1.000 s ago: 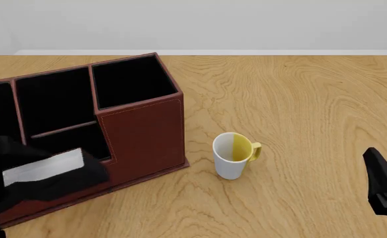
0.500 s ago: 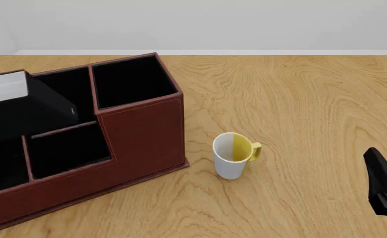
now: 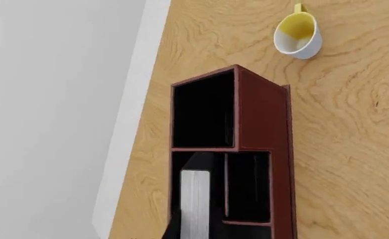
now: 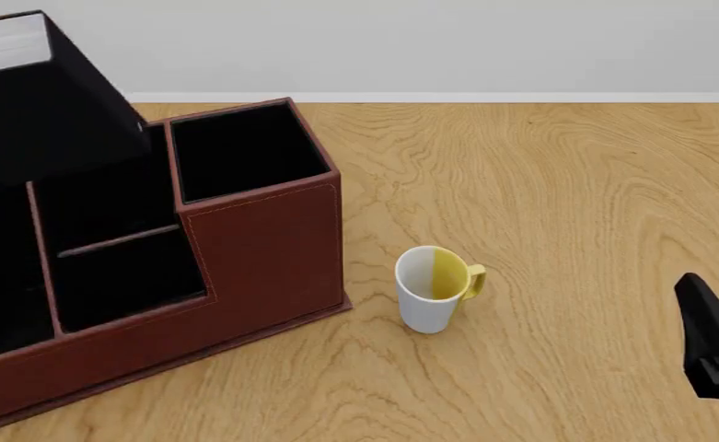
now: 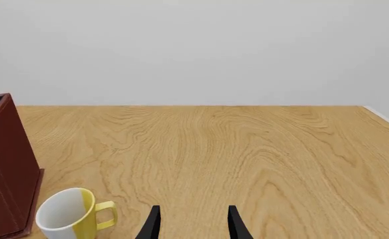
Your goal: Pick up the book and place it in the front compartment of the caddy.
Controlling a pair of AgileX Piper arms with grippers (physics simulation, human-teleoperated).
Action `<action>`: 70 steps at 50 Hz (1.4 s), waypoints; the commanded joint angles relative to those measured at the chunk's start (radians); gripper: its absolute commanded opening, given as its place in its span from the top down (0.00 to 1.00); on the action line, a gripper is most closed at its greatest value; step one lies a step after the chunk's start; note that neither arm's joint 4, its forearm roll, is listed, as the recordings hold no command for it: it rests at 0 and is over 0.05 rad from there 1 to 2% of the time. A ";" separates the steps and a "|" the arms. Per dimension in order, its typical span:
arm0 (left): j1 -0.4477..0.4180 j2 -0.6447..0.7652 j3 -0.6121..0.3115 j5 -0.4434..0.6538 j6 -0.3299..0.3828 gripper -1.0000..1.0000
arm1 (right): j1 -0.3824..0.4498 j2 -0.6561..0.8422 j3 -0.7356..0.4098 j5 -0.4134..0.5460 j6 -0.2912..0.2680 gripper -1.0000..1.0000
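- Book (image 4: 42, 101): thick, black-covered, with a white page edge; in the front view it is raised in the air at the upper left, above the left part of the caddy and clear of its rim. The white page edge faces up and away, and the dark cover faces the camera. In the left wrist view the page edge (image 3: 195, 204) shows as a pale strip whose long axis runs along the line of that view, over the caddy's middle section.
- Caddy (image 4: 267, 249): reddish-brown leather-look organiser with stitched edges, standing on the surface (image 4: 556, 203), its long axis running at an angle from near left to far right.
- Front compartment (image 4: 126, 276): black-lined slot in the middle section, split from its neighbour by a thin divider; nothing is seen inside it.
- Mug (image 4: 434, 287): white and yellow, upright, just right of the caddy's end, handle to the right.
- Left tool: closed on the book, holding it in the air above the caddy.
- Right tool (image 5: 192, 224): fingers parted with a bare gap between them, holding nothing; low at the right edge of the front view, well apart from the mug.
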 commanded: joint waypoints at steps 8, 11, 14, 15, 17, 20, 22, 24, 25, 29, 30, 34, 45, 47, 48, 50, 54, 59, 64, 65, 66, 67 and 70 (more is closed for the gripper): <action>0.056 0.068 -0.073 0.000 0.017 1.00 | 0.001 0.010 0.000 -0.008 -0.001 0.00; 0.063 0.070 -0.074 0.000 0.023 1.00 | 0.001 0.007 0.000 -0.006 -0.002 0.00; 0.068 0.071 -0.069 0.000 0.022 1.00 | 0.000 0.005 0.000 -0.004 -0.001 0.00; 0.075 0.069 -0.063 0.000 0.029 1.00 | 0.000 0.003 0.000 -0.002 -0.002 0.00; 0.074 0.070 -0.061 0.000 0.023 1.00 | 0.000 0.001 0.000 0.000 -0.002 0.00; 0.123 0.067 -0.037 0.000 0.061 1.00 | 0.000 0.002 0.000 -0.001 -0.003 0.00; 0.123 0.069 -0.036 0.000 0.053 1.00 | 0.000 0.001 0.000 0.002 -0.003 0.00; 0.121 0.070 -0.039 0.000 0.050 1.00 | 0.000 0.000 0.000 0.002 -0.002 0.00; 0.123 0.075 -0.043 0.000 0.044 1.00 | 0.000 0.001 0.000 0.001 -0.002 0.00; 0.139 0.079 -0.043 0.000 0.056 1.00 | 0.001 0.003 0.000 0.000 -0.003 0.00; 0.142 0.081 -0.046 0.000 0.056 1.00 | 0.001 0.003 0.000 0.000 -0.003 0.00; 0.146 0.082 -0.045 0.000 0.055 1.00 | 0.000 0.012 0.000 -0.009 -0.001 0.00; 0.144 0.084 -0.030 0.000 0.045 1.00 | -0.001 0.017 0.000 -0.015 0.002 0.00; 0.143 0.085 -0.026 -0.001 0.043 1.00 | -0.001 0.014 0.000 -0.013 0.003 0.00; 0.145 0.085 -0.022 -0.002 0.046 1.00 | -0.001 0.014 0.000 -0.012 0.003 0.00; 0.149 0.086 -0.016 -0.006 0.051 1.00 | -0.002 0.009 0.000 -0.007 0.003 0.00; 0.133 0.083 -0.004 -0.008 0.039 1.00 | -0.002 0.006 0.000 -0.004 0.003 0.00; 0.156 0.080 0.033 -0.033 0.051 1.00 | -0.002 0.010 0.000 -0.008 0.003 0.00; 0.156 0.076 0.049 -0.046 0.048 1.00 | -0.001 0.015 0.000 -0.012 0.002 0.00; 0.159 0.073 0.062 -0.052 0.049 1.00 | -0.001 0.006 0.000 -0.004 0.002 0.00; 0.162 0.072 0.069 -0.056 0.050 1.00 | -0.001 0.001 0.000 0.001 0.002 0.00; 0.163 0.071 0.079 -0.064 0.049 1.00 | -0.002 -0.002 0.000 0.004 0.001 0.00; 0.172 0.069 0.101 -0.077 0.052 1.00 | -0.001 -0.001 0.000 0.004 -0.001 0.00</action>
